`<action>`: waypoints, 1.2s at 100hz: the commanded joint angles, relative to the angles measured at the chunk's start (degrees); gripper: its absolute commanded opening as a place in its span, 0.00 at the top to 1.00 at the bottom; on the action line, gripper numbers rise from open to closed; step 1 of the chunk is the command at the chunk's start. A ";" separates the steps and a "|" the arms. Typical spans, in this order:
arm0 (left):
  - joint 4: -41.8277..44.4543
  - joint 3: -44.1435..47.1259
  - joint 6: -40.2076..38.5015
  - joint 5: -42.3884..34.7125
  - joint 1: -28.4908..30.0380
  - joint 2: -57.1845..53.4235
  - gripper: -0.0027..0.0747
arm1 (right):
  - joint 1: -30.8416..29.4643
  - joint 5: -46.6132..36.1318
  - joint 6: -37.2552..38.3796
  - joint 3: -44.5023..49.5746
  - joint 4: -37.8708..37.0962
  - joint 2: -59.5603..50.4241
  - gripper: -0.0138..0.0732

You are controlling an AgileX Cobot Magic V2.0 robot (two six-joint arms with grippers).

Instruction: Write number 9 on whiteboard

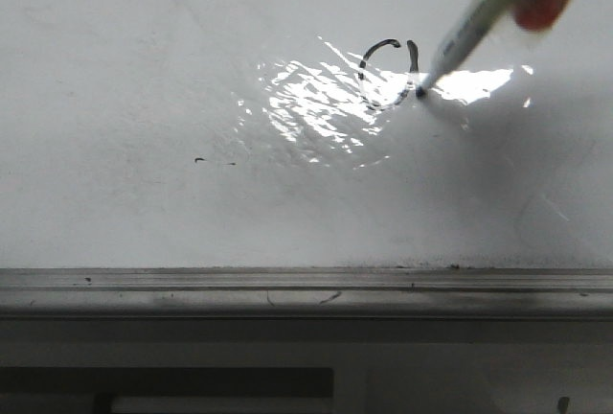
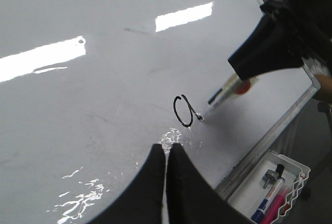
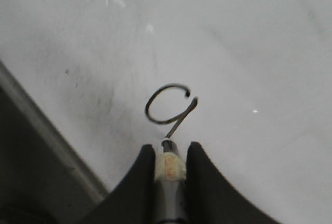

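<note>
Marker (image 1: 484, 13) slanting, tip on number 9 (image 1: 388, 74)

On the whiteboard (image 2: 104, 105), a marker (image 2: 224, 92) tip touches the number 9 (image 2: 184, 111), held by the right end effector (image 2: 270, 47).

- I see the whiteboard (image 1: 144, 69) glossy white-grey, with bright white glare patches.
- The number 9 (image 3: 168, 107) is a thin black line.
- My marker (image 1: 479, 21) is white-bodied with a red-orange patch.
- Both grippers' fingers (image 3: 199, 182) look black.
- The tray edge (image 1: 287, 289) is grey.
</note>
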 commanded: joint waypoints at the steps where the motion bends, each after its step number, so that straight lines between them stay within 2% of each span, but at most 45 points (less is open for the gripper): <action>1: -1.63 -1.42 -0.52 -1.91 0.15 0.25 0.99 | 1.25 2.24 -0.72 2.03 0.35 -1.38 0.89; 26: -1.63 -1.42 -0.52 -1.27 0.15 0.25 0.99 | 3.07 -0.09 1.07 5.08 1.66 -2.05 0.89; 40: -1.51 -1.42 -0.52 -1.04 0.15 0.25 0.99 | 5.16 -1.53 1.07 2.09 1.88 -3.67 0.89; 47: -0.53 -1.42 -0.52 0.09 0.15 0.41 0.96 | 7.59 -0.43 1.07 -0.53 2.13 -4.64 0.89; 54: 0.12 -1.42 -0.29 2.24 0.15 1.72 0.85 | 10.74 0.95 0.97 -3.31 2.26 -4.88 0.89; 66: 0.36 -1.86 0.27 7.49 0.15 6.90 0.55 | 16.87 3.11 -0.29 -7.04 2.26 -3.76 0.89; 71: 0.36 -2.98 1.06 9.83 0.15 9.71 0.47 | 19.18 3.48 -1.33 -8.01 2.26 -2.71 0.89; 76: 0.10 -4.33 3.28 12.05 0.15 12.67 0.42 | 21.16 3.48 -1.57 -8.69 2.26 -1.41 0.89; 90: -3.14 -9.15 12.03 17.26 -0.27 20.54 0.42 | 24.30 2.55 -1.57 -9.26 2.26 2.59 0.89; 98: -3.69 -11.67 14.10 18.93 -1.65 24.87 0.42 | 24.57 1.84 -1.57 -9.26 2.26 4.59 0.89; 120: -3.57 -16.22 17.91 17.34 -8.30 34.29 0.42 | 24.66 -1.43 -1.57 -9.75 2.63 5.59 0.89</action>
